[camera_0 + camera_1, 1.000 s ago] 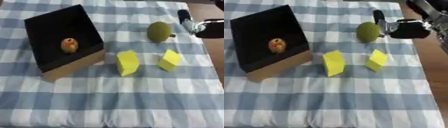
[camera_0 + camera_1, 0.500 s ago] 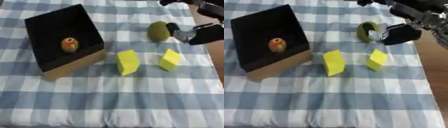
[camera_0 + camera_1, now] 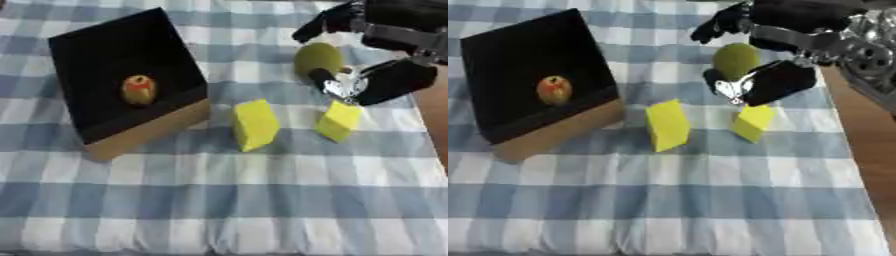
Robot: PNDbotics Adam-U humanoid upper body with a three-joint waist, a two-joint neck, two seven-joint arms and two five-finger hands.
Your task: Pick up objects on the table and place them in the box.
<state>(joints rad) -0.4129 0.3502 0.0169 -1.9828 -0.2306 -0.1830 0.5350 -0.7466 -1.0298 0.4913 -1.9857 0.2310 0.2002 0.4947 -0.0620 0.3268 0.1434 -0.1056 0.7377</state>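
Now: right hand (image 3: 376,75), black, spread open well above the round olive-green fruit (image 3: 317,57) at far right of the checked tablecloth (image 3: 219,200); not yet closed. Fruit roundish, no clear long axis. Open black box (image 3: 96,47), red-yellow fruit (image 3: 138,90) inside, well to the left. Two yellow foam blocks (image 3: 255,124) (image 3: 339,120) just nearer. Table edge close on the right; left hand unseen.

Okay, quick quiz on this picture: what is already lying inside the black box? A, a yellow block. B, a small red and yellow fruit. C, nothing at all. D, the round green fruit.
B: a small red and yellow fruit lies on the dark floor of the black box, while both yellow blocks sit outside it on the checked cloth, and so does the green fruit, below the right hand.
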